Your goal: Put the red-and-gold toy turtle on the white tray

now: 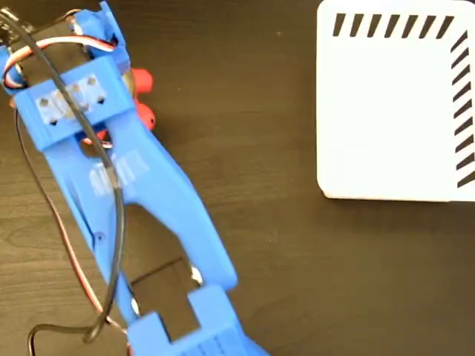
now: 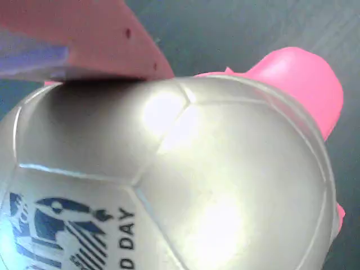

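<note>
Wrist view, nearest: domed shell of the red-and-gold toy turtle (image 2: pixel 185 185), filling almost the whole frame; shiny pale metallic surface with seam lines and dark print reading "DAY" beside a striped emblem at lower left. Pink-red limb or head protruding at upper right. One finger (image 2: pixel 84 39) of the gripper pressed along the shell's upper left edge, tinted pinkish in this view; second finger hidden. Dark table surface (image 2: pixel 236 28) visible beyond the shell.

Fixed view from above: blue arm (image 1: pixel 148 193) running diagonally from the lower middle to the upper left, with black and red-white cables along it. Gripper (image 1: pixel 111 104) positioned directly over the turtle at upper left; only two coral-red parts of the toy (image 1: pixel 141 81) showing at the arm's right edge, the rest covered. Opening of the pincer and any grasp: cannot tell, fingertips concealed under the arm's body. Turtle resting on the dark wood-grain table.

Farthest, upper right: the white tray (image 1: pixel 386 119) with slanted dark stripes along its top and right borders, partly cut off by the frame edge, well apart from turtle and gripper.
</note>
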Tool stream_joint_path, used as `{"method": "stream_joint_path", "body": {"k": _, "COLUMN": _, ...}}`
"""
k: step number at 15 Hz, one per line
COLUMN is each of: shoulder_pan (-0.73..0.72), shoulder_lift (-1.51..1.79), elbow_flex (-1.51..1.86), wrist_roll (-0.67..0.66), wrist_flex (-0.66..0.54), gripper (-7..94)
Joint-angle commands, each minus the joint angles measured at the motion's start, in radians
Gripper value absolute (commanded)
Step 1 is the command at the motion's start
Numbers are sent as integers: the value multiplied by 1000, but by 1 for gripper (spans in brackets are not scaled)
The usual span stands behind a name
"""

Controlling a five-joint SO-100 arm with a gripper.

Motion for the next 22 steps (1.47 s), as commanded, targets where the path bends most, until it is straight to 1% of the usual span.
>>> {"method": "stream_joint_path", "body": {"k": 1, "shoulder_pan": -15, "shoulder_lift": 225, "elbow_flex": 80, "wrist_roll": -34, "wrist_flex": 9, "gripper": 0}}
{"method": "stream_joint_path", "body": {"k": 2, "shoulder_pan": -2, "shoulder_lift": 296, "elbow_flex": 135, "wrist_roll": -89, "wrist_flex": 8, "gripper": 0}}
{"method": "stream_joint_path", "body": {"k": 4, "shoulder_pan": 84, "shoulder_lift": 428, "elbow_flex": 193, "wrist_roll": -259, "wrist_flex": 5, "gripper": 0}}
{"method": "stream_joint_path", "body": {"k": 7, "shoulder_pan": 284, "shoulder_lift": 571, "elbow_flex": 242, "wrist_roll": -606, "wrist_flex": -6, "gripper": 0}}
{"method": "stream_joint_path", "body": {"k": 10, "shoulder_pan": 482, "shoulder_lift": 588, "elbow_flex": 236, "wrist_roll": -948, "wrist_flex": 0, "gripper": 0}}
{"method": "stream_joint_path", "body": {"k": 12, "shoulder_pan": 583, "shoulder_lift": 531, "elbow_flex": 179, "wrist_roll": -1124, "wrist_flex": 51, "gripper": 0}}
{"method": "stream_joint_path", "body": {"k": 13, "shoulder_pan": 627, "shoulder_lift": 488, "elbow_flex": 140, "wrist_roll": -1184, "wrist_flex": 75, "gripper": 0}}
{"method": "stream_joint_path", "body": {"k": 15, "shoulder_pan": 706, "shoulder_lift": 400, "elbow_flex": 69, "wrist_roll": -1252, "wrist_flex": 89, "gripper": 0}}
{"method": "stream_joint_path", "body": {"k": 16, "shoulder_pan": 735, "shoulder_lift": 344, "elbow_flex": 18, "wrist_roll": -1249, "wrist_flex": 95, "gripper": 0}}
{"method": "stream_joint_path", "body": {"k": 18, "shoulder_pan": 795, "shoulder_lift": 221, "elbow_flex": -71, "wrist_roll": -1201, "wrist_flex": 107, "gripper": 0}}
{"method": "stream_joint_path", "body": {"k": 22, "shoulder_pan": 861, "shoulder_lift": 58, "elbow_flex": -126, "wrist_roll": -1207, "wrist_flex": 135, "gripper": 0}}
